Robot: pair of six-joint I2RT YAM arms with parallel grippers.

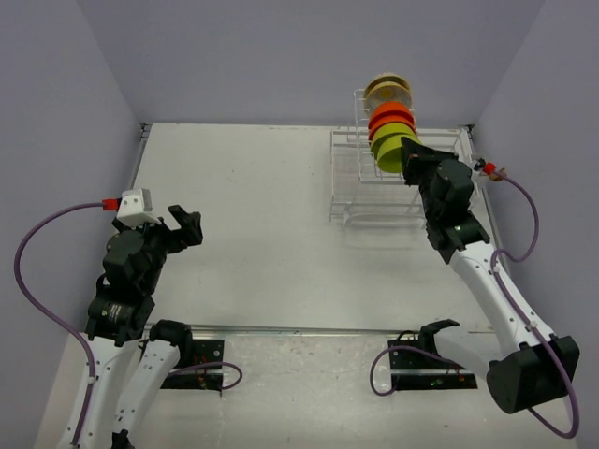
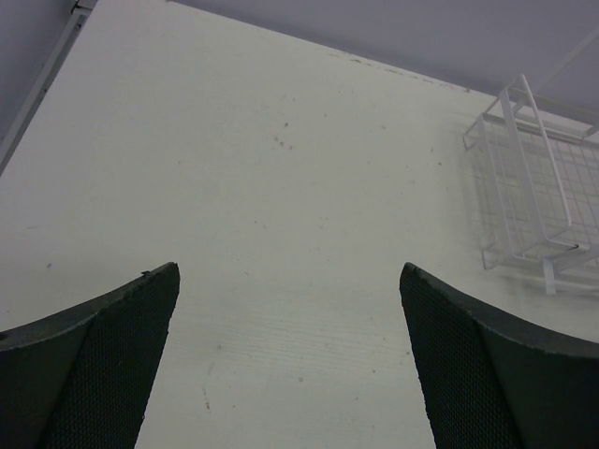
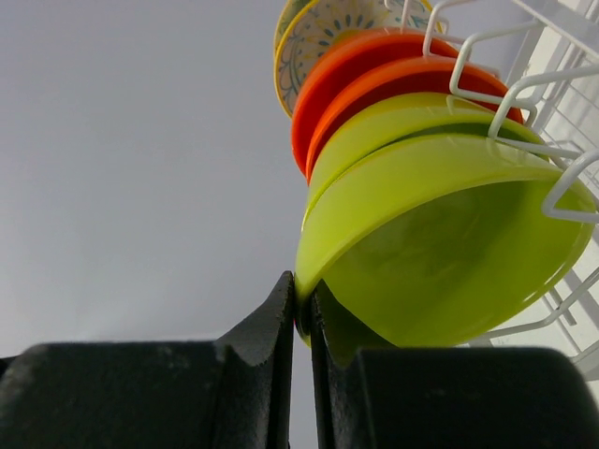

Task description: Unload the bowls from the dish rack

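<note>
1. Two lime-green bowls head the row of bowls standing on edge in the upright slots of the white wire dish rack [image 1: 346, 201]. The right claw [image 3: 301, 297] is pinched together on the lower rim of the front lime-green bowl [image 3: 449, 243].
2. The gripped bowl is the one nearest the claw, rising just ahead of the fingertips and to their right, with rack wires crossing its far edge.
3. Directly beyond it, in line, stand the second lime-green bowl [image 3: 393, 117], then the orange-red bowls [image 3: 356, 65], and farthest from the claw a floral-patterned bowl [image 3: 323, 28].
4. The row's long axis runs straight away from the right claw, and each bowl is tilted in its slot. The front bowl will likely need to come up and back toward the claw to clear the wires without dragging its neighbour.
5. The left claw [image 1: 182, 227] hangs with its fingers spread wide and nothing between them, over bare table [image 2: 281, 168]. The rack lies well off to its far right.
6. The right arm is plainly the nearer one and looks set for this first removal. No bowl appears out of the rack yet.
</note>
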